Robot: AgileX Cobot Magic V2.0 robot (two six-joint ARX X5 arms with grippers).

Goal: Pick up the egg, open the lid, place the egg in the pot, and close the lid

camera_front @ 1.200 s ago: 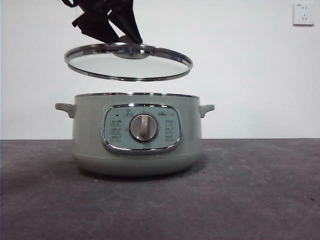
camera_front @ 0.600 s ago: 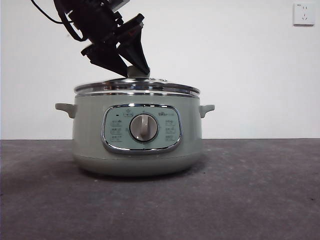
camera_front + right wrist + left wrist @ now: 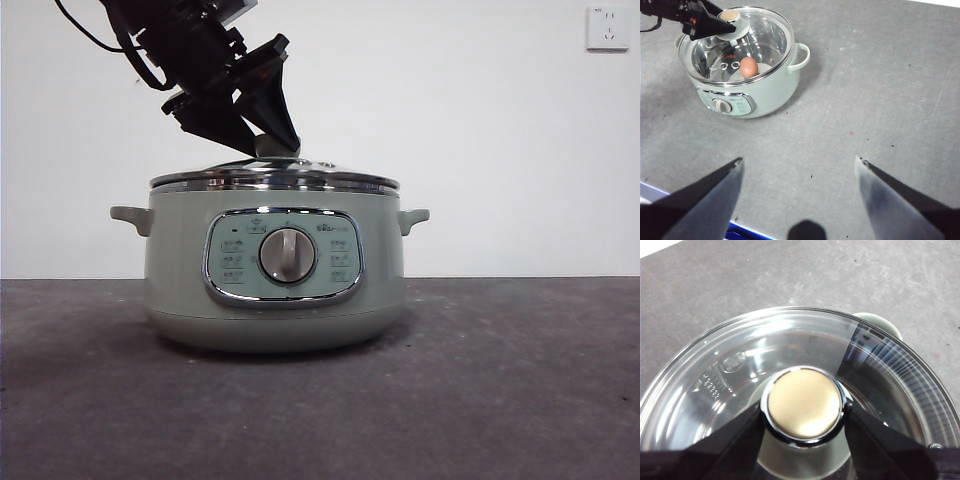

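The pale green pot (image 3: 180,285) stands mid-table with the glass lid (image 3: 275,180) lying flat on its rim. My left gripper (image 3: 268,140) comes down from the upper left, shut on the lid's knob (image 3: 805,402); both black jaws press against the knob's sides. Through the glass, the brown egg (image 3: 749,66) shows lying on the floor of the pot (image 3: 770,90). My right gripper (image 3: 799,160) hangs open high above the bare table, well away from the pot, with nothing between its jaws.
Grey tabletop (image 3: 500,380) stretches around the pot. A white wall socket (image 3: 607,27) sits high on the back wall. A blue edge (image 3: 747,232) shows at the near table border in the right wrist view.
The lid hung tilted above the pot one second ago; my left gripper has lowered it onto the rim, where it now rests level. The grip on the knob has stayed.
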